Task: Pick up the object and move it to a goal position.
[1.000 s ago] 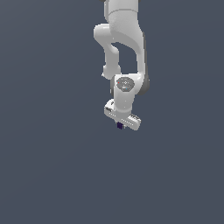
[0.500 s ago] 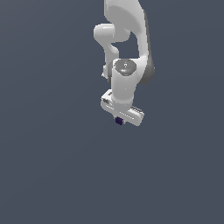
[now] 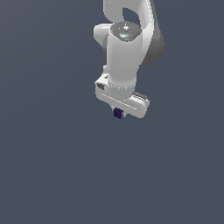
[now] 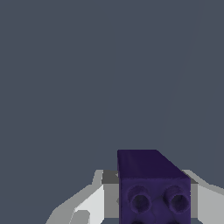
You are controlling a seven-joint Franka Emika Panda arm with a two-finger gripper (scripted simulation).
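Observation:
The object is a tiny dark purple cube (image 3: 117,113), seen in the exterior view just under the white hand of the arm. My gripper (image 3: 118,113) is shut on it, with most of the fingers hidden behind the hand. In the wrist view the purple cube (image 4: 151,186) fills the space between the two white fingers (image 4: 87,205), and its near face shows round holes. The cube is held up off the grey floor.
The white arm (image 3: 127,48) rises from the hand to the exterior view's top edge. A plain dark grey floor (image 3: 52,166) lies all around. No goal marker shows.
The arm has lifted and tilted toward the camera with the cube held in the gripper, so the hand appears higher and larger. The cube stays between the fingers.

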